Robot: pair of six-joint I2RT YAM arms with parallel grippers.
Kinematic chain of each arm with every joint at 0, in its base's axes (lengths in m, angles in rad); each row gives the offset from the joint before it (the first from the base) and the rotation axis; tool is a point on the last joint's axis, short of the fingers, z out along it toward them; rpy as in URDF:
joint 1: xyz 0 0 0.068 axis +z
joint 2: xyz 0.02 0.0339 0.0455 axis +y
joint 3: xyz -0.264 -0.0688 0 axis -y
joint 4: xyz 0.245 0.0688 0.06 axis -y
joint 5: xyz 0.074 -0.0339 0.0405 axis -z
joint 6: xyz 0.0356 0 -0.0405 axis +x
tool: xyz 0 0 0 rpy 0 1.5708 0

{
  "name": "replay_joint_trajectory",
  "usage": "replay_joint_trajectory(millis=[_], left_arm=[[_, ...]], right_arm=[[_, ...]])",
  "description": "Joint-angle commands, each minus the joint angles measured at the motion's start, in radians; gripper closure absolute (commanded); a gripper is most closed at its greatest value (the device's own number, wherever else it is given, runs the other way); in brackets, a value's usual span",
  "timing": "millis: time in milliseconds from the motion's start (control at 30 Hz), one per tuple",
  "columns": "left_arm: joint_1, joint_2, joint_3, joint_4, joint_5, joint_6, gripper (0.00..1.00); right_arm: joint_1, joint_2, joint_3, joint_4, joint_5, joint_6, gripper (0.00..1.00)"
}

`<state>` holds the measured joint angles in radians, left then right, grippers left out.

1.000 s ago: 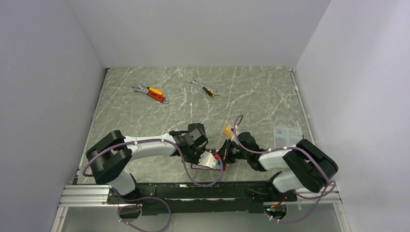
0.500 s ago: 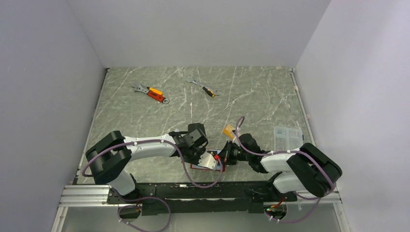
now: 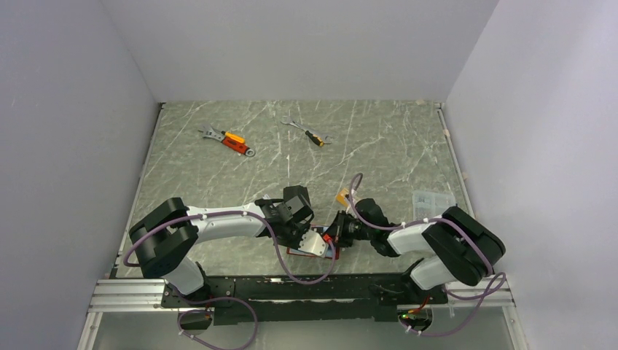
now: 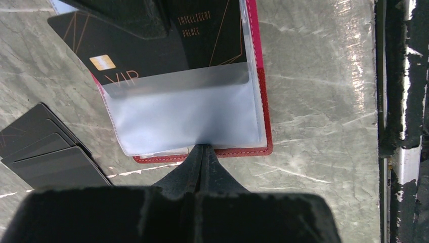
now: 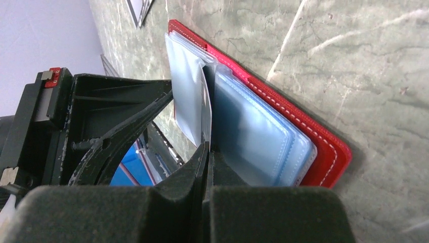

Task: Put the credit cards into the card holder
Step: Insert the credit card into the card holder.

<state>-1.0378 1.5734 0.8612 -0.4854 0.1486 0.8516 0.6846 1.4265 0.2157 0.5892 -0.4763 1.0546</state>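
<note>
We count two wrenches (image 3: 227, 140), one card holder (image 4: 263, 116), one black VIP card (image 4: 131, 55) and roughly three stacked dark cards (image 4: 55, 162)

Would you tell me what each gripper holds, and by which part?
Both hold the card holder by its clear pocket sleeves: left gripper pinches a sleeve's edge, right gripper likewise.

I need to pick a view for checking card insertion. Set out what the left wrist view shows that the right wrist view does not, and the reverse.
Only the left wrist view: a black card marked VIP, its lower end behind a frosted pocket, and a stack of dark cards lying beside the holder.
Only the right wrist view: the pale blue pockets fanned edge-on above the stitched red cover.
Both: the red card holder on the marbled table, with that view's own tool pinching a pocket edge, the left tool and the right tool.
</note>
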Motion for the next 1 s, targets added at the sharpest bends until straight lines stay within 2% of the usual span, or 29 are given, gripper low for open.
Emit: replay_joint_trajectory(millis=[0,267,433,567,667,833,967], left_arm=[[-0.007,0.03,-0.044,-0.03,0.0,0.009,1.0],[-0.007,0.029,-0.043,-0.031,0.003,0.013,1.0],[-0.007,0.021,-0.049,-0.031,0.008,0.014,1.0],[-0.008,0.023,-0.059,-0.031,0.003,0.018,1.0],[-0.007,0.023,-0.065,-0.024,0.0,0.021,1.0],[-0.008,0.016,-0.068,-0.02,-0.002,0.019,1.0],[-0.007,0.018,-0.068,-0.019,-0.004,0.017,1.0]], right_arm=[[0.017,0.057,0.029,-0.004,-0.019,-0.038,1.0],[0.032,0.135,0.095,-0.048,-0.01,-0.052,0.99],[0.032,0.015,0.115,-0.251,0.06,-0.084,0.62],[0.032,-0.101,0.135,-0.421,0.107,-0.119,0.54],[0.043,-0.137,0.161,-0.496,0.13,-0.138,0.54],[0.077,-0.087,0.186,-0.474,0.143,-0.131,0.61],[0.108,-0.024,0.234,-0.454,0.157,-0.127,0.85]])
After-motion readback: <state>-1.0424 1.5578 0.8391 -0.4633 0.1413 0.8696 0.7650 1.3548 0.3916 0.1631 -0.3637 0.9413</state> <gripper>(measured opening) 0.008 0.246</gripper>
